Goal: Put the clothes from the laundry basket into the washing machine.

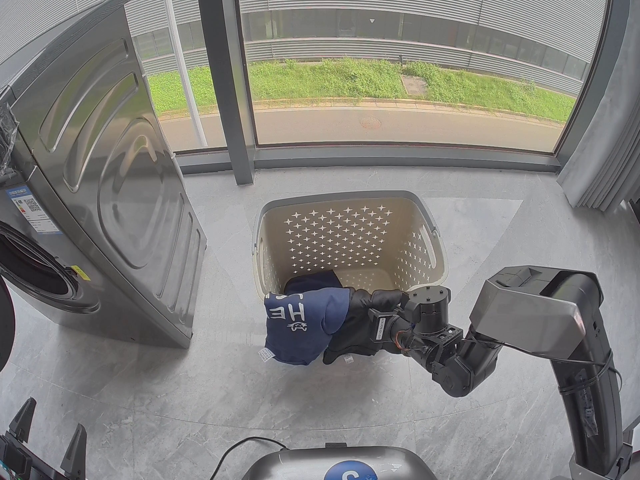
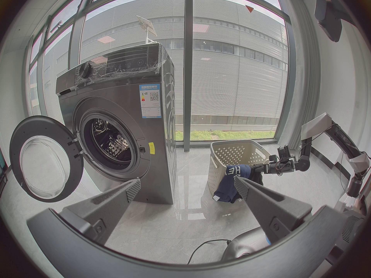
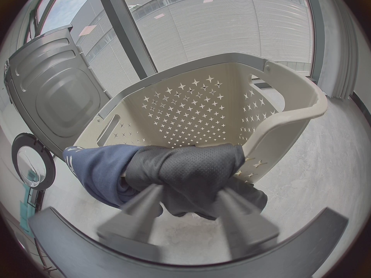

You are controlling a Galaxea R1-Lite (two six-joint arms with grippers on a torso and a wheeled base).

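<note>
Right gripper: I see its two fingers closing on a black mesh garment, not yet pinching the bunched cloth just at the near rim of the laundry basket.
Black mesh garment: it is gathered around the fingertips, with a loose fold hanging down below them outside the basket.
Navy garment: it sits against the black one on the side towards the washing machine. One end lies inside the basket and the rest droops over the near rim. The fingers do not grip it.
Laundry basket: cream plastic with star-shaped holes, standing upright on the grey floor in front of the window.
Washing machine: a grey front-loader to my left, well apart from the basket. Its round door is swung wide open and the drum opening is exposed.
Left gripper: low and close to me on the left, fingers spread apart with nothing between them, facing the machine's open front.
Curtain: hangs at the far right of the window.
</note>
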